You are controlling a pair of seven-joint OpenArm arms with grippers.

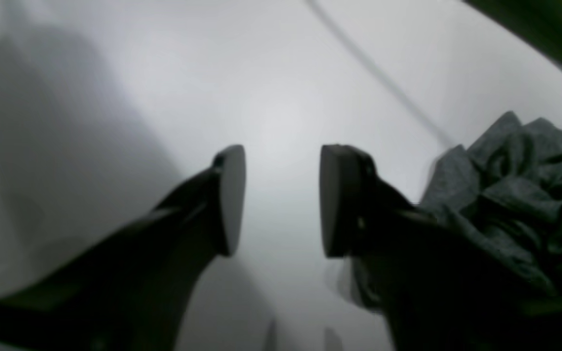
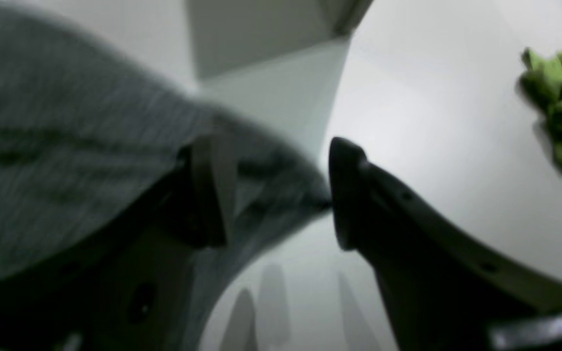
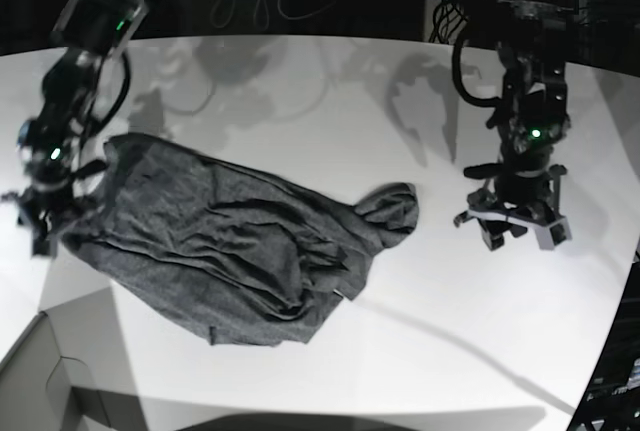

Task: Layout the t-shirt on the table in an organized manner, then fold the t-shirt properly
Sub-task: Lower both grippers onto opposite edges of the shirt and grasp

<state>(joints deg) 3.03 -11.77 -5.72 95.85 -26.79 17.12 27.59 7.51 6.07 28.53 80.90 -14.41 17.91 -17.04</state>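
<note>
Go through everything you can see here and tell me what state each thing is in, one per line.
t-shirt: spread but crumpled on the table, not folded, one edge below the right gripper.
table: white, bearing the shirt.
left gripper: open, empty, apart from the shirt.
right gripper: jaws apart and empty, above the shirt.
green cloth: bunched up on the table.
grey box: corner only visible.
</note>
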